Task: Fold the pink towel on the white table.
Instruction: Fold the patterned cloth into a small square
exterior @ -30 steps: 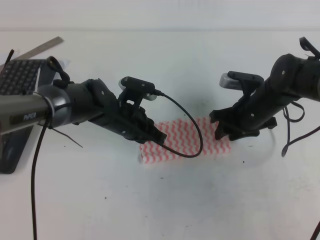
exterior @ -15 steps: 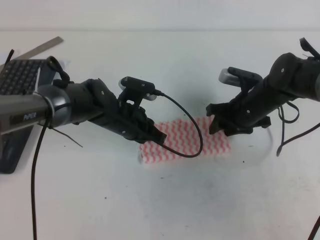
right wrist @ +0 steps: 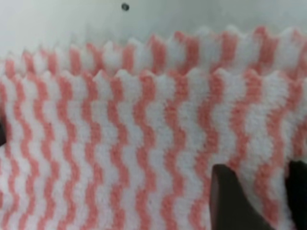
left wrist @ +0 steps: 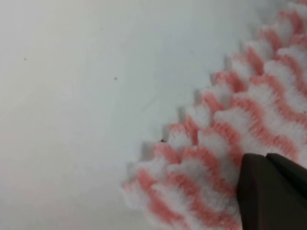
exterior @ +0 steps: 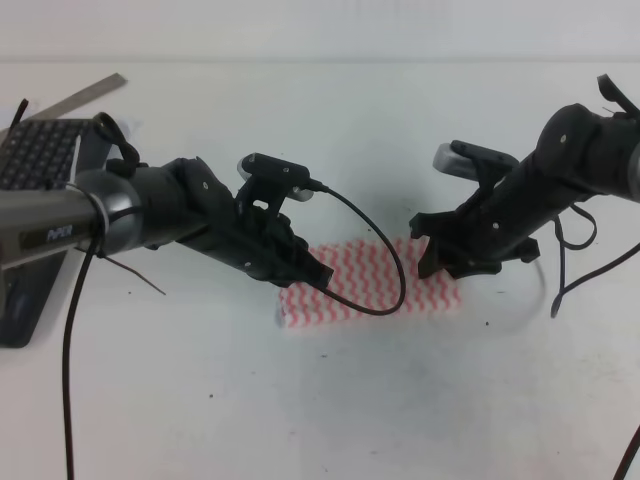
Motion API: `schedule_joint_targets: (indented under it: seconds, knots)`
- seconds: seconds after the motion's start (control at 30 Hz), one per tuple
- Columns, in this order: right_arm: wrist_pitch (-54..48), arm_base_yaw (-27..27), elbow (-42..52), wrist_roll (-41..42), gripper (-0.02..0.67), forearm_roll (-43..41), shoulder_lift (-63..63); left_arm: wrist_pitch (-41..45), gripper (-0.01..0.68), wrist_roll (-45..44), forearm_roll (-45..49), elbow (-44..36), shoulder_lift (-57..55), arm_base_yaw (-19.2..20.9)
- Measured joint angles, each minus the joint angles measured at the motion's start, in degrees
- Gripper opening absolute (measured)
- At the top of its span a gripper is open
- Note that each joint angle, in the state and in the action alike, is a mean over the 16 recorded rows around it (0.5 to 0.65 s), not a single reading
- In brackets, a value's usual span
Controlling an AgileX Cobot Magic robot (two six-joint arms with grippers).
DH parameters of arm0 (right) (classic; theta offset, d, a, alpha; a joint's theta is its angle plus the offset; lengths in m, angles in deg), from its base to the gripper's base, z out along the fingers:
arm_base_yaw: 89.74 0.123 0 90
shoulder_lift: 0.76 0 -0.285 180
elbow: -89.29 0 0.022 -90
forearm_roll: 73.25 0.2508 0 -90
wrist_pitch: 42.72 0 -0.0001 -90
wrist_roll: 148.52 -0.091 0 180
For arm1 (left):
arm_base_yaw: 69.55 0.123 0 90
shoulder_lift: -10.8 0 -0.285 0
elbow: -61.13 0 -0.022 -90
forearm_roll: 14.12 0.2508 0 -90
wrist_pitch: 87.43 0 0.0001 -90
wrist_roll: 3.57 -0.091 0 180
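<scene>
A thin pink-and-white zigzag-striped towel (exterior: 370, 284) lies as a narrow band, layers stacked, mid white flat table (exterior: 320, 400). The left black gripper (exterior: 305, 268) sits low at its left end, the right black gripper (exterior: 438, 255) at its right end — whether either is clenched or released, I cannot tell. To fold well, each should likely pinch both layers, lift evenly, keep edges aligned

Fuzzy cloth pink towel (right wrist: 120, 143); smooth matt white table (left wrist: 72, 72)
</scene>
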Motion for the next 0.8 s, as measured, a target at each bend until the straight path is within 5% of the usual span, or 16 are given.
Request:
schedule_joint_targets:
  seconds: [0.8]
  knots:
    - [-3.3,-0.8,-3.9,-3.2,0.273,-6.9,-0.3,0.2,-0.003,-0.1,0.1,0.1,0.0,0.0]
